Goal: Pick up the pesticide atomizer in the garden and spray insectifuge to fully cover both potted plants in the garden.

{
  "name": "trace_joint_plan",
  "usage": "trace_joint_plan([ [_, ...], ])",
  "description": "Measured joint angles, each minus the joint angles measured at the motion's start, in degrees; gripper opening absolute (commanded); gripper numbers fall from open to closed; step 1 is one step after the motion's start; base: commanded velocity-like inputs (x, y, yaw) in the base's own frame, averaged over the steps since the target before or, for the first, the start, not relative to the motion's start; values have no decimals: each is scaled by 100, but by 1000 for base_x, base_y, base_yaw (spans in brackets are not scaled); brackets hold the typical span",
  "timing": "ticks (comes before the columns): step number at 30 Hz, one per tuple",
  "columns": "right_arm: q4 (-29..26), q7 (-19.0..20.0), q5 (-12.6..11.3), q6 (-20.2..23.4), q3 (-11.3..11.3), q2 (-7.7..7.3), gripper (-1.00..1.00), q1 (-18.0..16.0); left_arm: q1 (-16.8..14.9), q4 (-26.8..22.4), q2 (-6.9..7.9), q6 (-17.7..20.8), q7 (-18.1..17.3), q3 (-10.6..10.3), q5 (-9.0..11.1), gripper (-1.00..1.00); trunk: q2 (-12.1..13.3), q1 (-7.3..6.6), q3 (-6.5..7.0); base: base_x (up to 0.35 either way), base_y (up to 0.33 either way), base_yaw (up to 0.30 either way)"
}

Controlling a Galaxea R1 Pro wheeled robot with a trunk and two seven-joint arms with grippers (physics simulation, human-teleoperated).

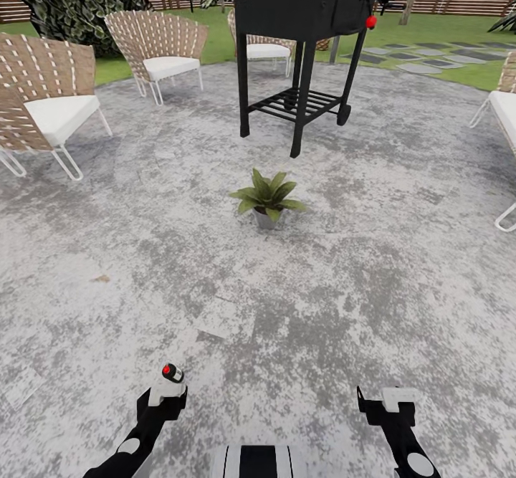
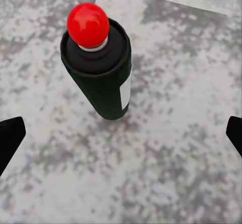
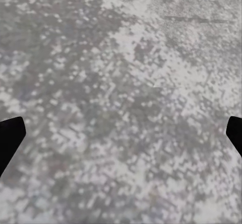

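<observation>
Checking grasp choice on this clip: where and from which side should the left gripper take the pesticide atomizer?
Grip the pesticide atomizer around its dark cylindrical body, below the red spray head. It stands upright on the stone patio, so probably come from the side, level, fingers either side of the body. The left gripper is open wider than the bottle.
</observation>
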Motion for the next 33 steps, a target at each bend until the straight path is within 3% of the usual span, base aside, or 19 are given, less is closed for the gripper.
trace_joint_plan([
  [33, 0, -9, 0, 0, 0, 0, 100, 0, -6, 0, 0, -9, 4, 0, 0, 100, 0, 0, -11, 42, 0, 50],
])
